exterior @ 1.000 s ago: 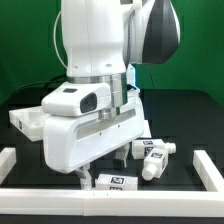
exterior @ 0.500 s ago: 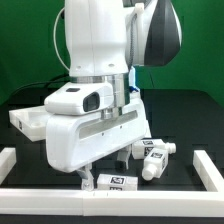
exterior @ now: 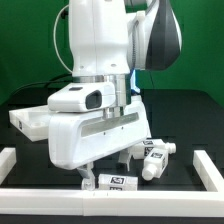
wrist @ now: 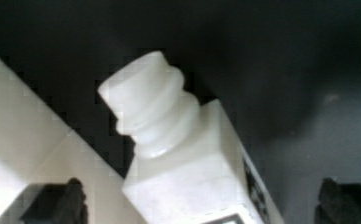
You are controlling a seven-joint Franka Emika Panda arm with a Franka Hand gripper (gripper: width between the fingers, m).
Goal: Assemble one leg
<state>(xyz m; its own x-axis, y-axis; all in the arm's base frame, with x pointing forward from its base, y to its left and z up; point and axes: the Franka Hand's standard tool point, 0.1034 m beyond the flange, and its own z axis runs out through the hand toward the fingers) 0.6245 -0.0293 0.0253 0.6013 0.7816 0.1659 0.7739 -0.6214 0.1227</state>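
A leg [exterior: 113,182], a chunky white post with tag stickers, lies on the black table at the front, by the white rail. In the wrist view the leg [wrist: 180,160] fills the middle, its screw-threaded end [wrist: 154,95] pointing away from the camera. My gripper [exterior: 93,179] is low over it, mostly hidden under the arm's white body. In the wrist view my gripper [wrist: 195,205] is open, with one dark finger [wrist: 52,202] on each side of the leg and a gap between each finger and the leg.
Two more legs [exterior: 152,150] [exterior: 153,168] lie to the exterior view's right of the arm. The large white rimmed panel [exterior: 28,118] sits at the left. A white rail [exterior: 60,199] borders the front and sides, and it also shows in the wrist view [wrist: 8,130].
The arm's upper part has shifted very slightly. The gripper stays over the front leg, and the legs have not moved.
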